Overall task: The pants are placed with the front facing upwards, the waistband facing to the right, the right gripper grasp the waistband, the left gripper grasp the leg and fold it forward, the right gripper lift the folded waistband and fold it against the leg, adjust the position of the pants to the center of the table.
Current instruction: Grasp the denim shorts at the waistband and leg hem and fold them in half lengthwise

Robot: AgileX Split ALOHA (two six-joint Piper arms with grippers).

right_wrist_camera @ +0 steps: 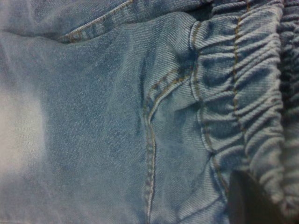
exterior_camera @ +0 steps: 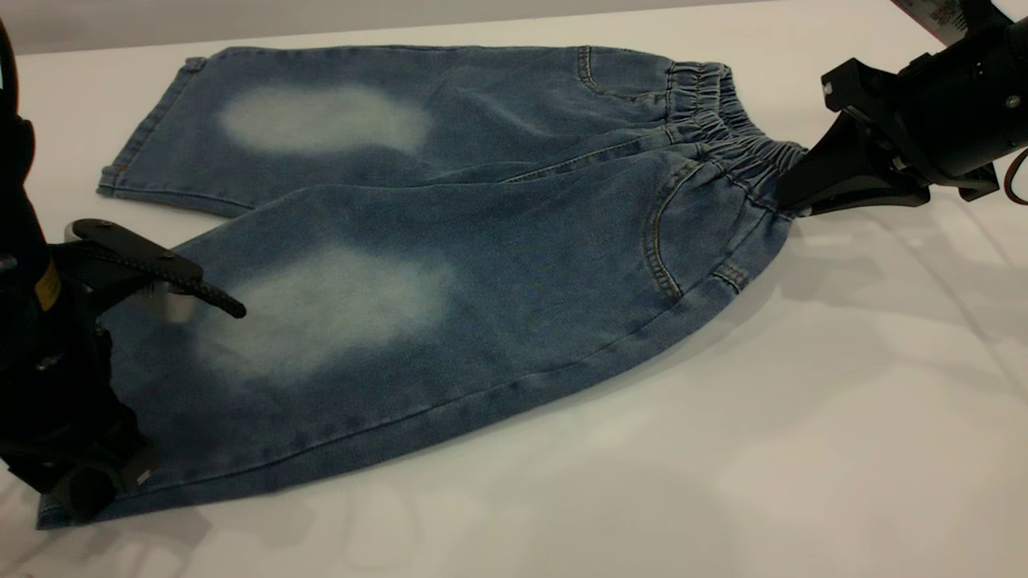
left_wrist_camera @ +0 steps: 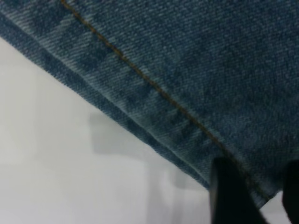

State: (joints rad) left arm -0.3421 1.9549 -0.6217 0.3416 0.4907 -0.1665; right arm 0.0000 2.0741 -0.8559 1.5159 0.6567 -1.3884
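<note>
1. The right pincer [exterior_camera: 791, 197] sits at the right end of the pants [exterior_camera: 450, 265], near the surface's [exterior_camera: 803, 417] far right corner, its tapered black fingers pinching the waistband [exterior_camera: 735, 136] at the near-side end of that band.
2. In the right wrist view one dark finger [right_wrist_camera: 250, 200] lies on the ruched folds of the waistband [right_wrist_camera: 243, 93], beside the curved orange-stitched pocket seam.
3. The left pincer [exterior_camera: 152, 321] is at the opposite end, by the surface's left edge, over the hem of the near leg. The braided cable at its wrist stands above the denim, and its fingers are spread; the lower part is lost behind the black body, and I cannot tell whether it touches the cloth.
4. The left wrist view shows the leg hem [left_wrist_camera: 140, 93] running diagonally, with an orange-tan stitch line, white surface [left_wrist_camera: 56, 163] beside it, and a dark finger [left_wrist_camera: 231, 196] at the hem's edge.
5. The pants lie flat, front up, waistband toward the right edge, legs toward the left edge.
6. Both wide legs carry a pale faded oval patch; the far leg lies toward the far edge, the near leg slants toward the near-left corner.
</note>
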